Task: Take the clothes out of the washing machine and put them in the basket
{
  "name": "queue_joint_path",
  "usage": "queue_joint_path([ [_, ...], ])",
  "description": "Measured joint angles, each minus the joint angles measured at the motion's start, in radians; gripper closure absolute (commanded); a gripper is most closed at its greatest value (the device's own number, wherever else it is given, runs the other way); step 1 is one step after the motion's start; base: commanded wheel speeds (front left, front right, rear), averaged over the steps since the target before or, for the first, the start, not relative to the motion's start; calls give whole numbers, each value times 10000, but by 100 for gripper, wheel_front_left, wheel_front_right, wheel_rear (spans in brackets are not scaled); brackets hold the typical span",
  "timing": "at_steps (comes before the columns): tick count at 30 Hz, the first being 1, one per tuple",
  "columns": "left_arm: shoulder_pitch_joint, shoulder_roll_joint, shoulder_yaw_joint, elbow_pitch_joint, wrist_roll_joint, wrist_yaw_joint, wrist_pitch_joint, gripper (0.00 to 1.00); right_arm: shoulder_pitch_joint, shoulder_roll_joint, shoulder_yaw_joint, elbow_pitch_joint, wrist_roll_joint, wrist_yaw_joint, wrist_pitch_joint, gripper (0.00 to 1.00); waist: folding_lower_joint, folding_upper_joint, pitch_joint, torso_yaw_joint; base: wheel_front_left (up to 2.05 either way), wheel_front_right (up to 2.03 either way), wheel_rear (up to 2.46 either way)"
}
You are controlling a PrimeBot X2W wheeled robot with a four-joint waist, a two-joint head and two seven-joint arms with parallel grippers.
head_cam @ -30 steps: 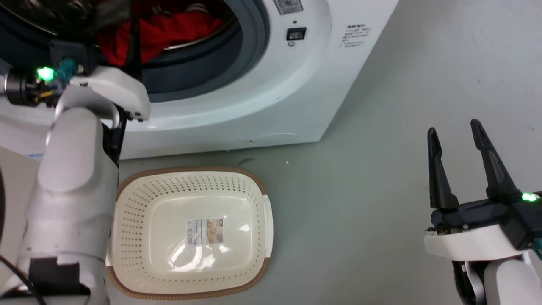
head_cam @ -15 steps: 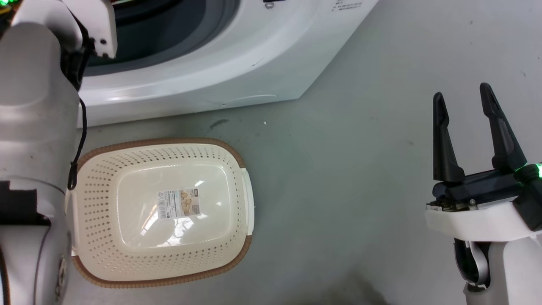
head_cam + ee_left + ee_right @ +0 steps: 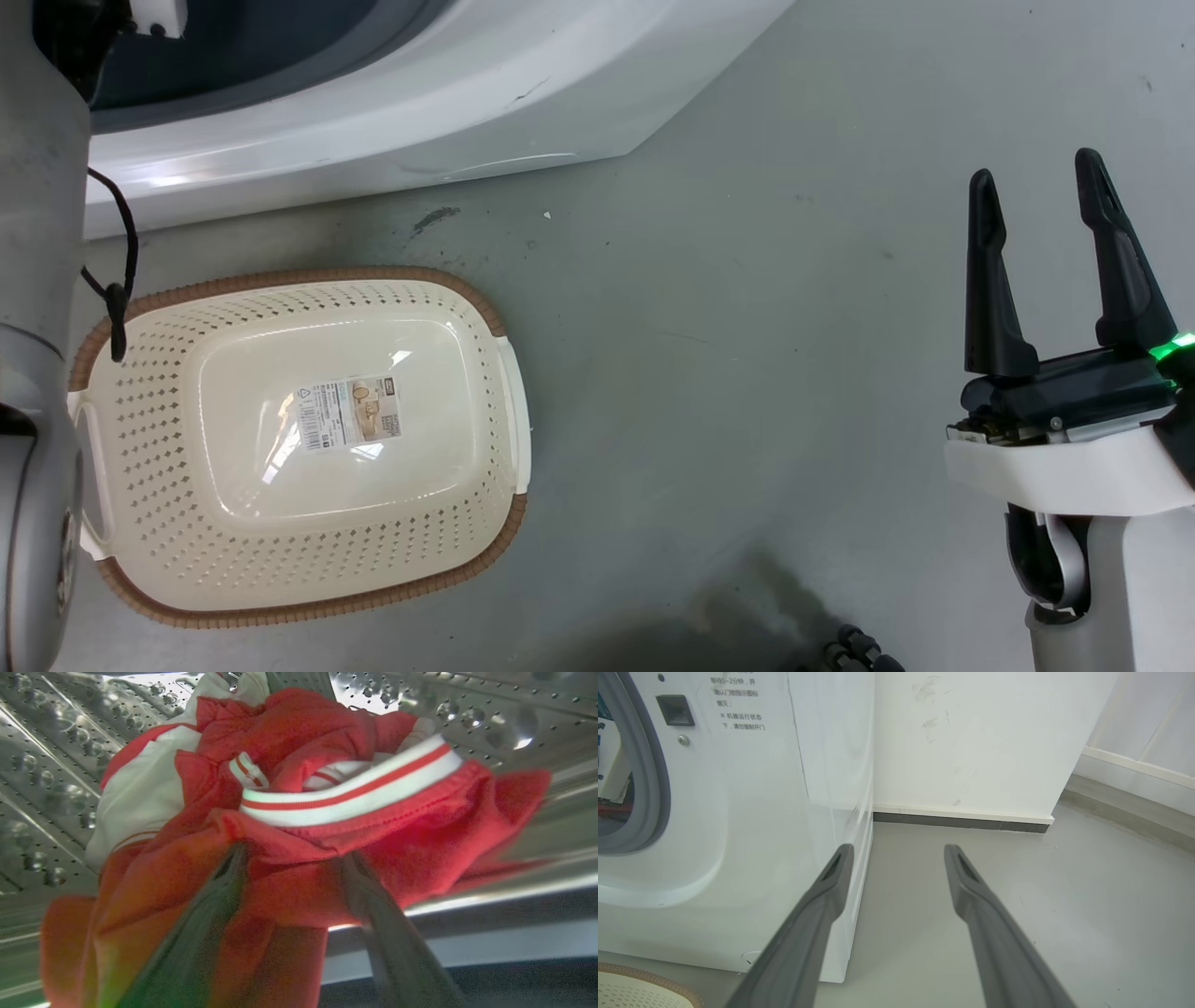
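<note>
Bright red clothes (image 3: 327,765) with white striped trim lie bunched in the perforated steel drum (image 3: 46,765) of the washing machine (image 3: 373,103). My left gripper (image 3: 296,851) is pushed into the heap. Its fingers (image 3: 201,933) are spread apart, with red cloth draped between them and over the tips. In the head view, the cream basket (image 3: 280,277) with a brown rim stands on the floor in front of the machine, holding nothing. My right gripper (image 3: 1034,173) hovers open over bare floor, far right of the basket. In its own view, the right gripper (image 3: 899,848) points at the machine's (image 3: 738,835) corner.
My pale left forearm (image 3: 37,233), with a dangling black cable (image 3: 117,299), runs up the left edge beside the basket. Grey floor (image 3: 700,373) stretches between the basket and my right arm. A white wall with a dark skirting board (image 3: 962,823) stands behind the machine.
The head camera has tipped down, so the porthole and red clothes have slid out of the top of the picture and the basket has shifted left. The right gripper stays open.
</note>
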Motion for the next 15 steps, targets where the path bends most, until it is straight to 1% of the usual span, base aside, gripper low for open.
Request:
queue_joint_path([
  [5,-190,100,-209,125,-332,2,385,0,-39,0,-8,27,27,0,0,0,0,0,63,-29,0,0,0],
  [6,-209,88,-249,132,-454,6,508,25,-60,0,2,29,27,0,0,0,0,0,60,-31,0,0,0],
  [7,-240,94,-297,142,-552,12,577,100,-73,0,2,29,29,0,0,0,0,0,59,-31,0,0,0],
  [11,-224,127,-546,121,-790,0,560,100,-123,0,12,25,27,0,0,0,-1,-1,38,-18,0,0,0],
  [15,-104,201,-711,94,-1070,0,299,100,-123,0,-8,29,21,0,0,0,-1,0,-35,30,0,0,0],
])
